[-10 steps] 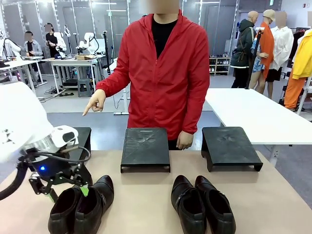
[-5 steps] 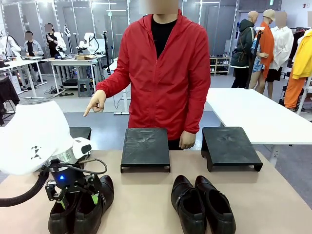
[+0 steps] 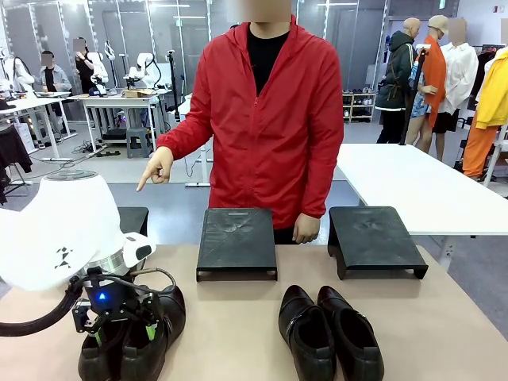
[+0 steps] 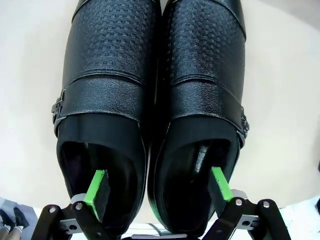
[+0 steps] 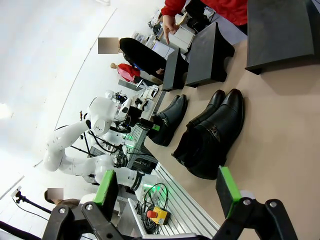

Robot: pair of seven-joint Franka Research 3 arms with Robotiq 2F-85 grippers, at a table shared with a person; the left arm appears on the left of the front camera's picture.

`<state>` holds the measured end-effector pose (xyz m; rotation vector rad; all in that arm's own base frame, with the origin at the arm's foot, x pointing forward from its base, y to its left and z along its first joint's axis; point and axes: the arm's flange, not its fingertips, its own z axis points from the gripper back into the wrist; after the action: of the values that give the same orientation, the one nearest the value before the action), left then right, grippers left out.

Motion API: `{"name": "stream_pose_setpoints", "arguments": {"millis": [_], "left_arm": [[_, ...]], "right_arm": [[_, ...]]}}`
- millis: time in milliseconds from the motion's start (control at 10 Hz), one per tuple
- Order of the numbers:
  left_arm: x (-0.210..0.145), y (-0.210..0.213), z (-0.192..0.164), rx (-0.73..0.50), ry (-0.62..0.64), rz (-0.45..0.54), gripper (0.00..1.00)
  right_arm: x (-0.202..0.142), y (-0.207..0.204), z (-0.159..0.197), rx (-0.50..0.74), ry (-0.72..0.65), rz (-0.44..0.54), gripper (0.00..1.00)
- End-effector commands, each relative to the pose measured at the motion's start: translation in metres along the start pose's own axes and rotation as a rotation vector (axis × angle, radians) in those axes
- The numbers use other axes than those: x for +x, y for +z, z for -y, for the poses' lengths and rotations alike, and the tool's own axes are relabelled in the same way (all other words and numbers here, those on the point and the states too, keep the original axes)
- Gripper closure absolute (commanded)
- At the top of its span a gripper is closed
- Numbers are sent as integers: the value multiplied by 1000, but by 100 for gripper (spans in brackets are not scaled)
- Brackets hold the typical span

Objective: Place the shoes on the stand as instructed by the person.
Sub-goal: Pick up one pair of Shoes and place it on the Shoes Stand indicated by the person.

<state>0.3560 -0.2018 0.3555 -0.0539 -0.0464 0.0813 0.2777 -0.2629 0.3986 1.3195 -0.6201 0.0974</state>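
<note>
**Front view.** The left gripper (image 3: 119, 329) sat low over the left pair of shoes (image 3: 159, 317). Its white arm partly hid the left stand (image 3: 135, 218) beyond it. The middle stand (image 3: 236, 242), the right stand (image 3: 373, 238) and the right pair (image 3: 329, 333) lay off to its side. The person's hand (image 3: 159, 167) pointed downward above the left stand.

**Left wrist view.** The jaws stood apart, one green pad (image 4: 97, 192) inside each shoe opening, with nothing clamped. The uppers were black, embossed and strapped.

**Right wrist view.** The right gripper (image 5: 166, 186) was spread and empty, with both pairs ahead on the table (image 5: 280, 150).

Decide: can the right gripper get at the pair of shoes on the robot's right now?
Probably yes: the open right gripper faces that pair of shoes, with only bare table between.
</note>
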Motion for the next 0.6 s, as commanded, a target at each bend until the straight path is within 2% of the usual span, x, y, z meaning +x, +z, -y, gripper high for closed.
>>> {"name": "stream_pose_setpoints", "arguments": {"millis": [0, 100, 300, 500], "left_arm": [[5, -6, 9, 38, 22, 25, 20], [7, -9, 11, 56, 32, 21, 59], [7, -11, 12, 64, 25, 26, 100], [7, -12, 13, 66, 18, 27, 100]], "right_arm": [[-1, 0, -1, 11, 7, 1, 0], [-1, 0, -1, 11, 7, 1, 0], [-1, 0, -1, 11, 7, 1, 0], [-1, 0, -1, 11, 7, 1, 0]]}}
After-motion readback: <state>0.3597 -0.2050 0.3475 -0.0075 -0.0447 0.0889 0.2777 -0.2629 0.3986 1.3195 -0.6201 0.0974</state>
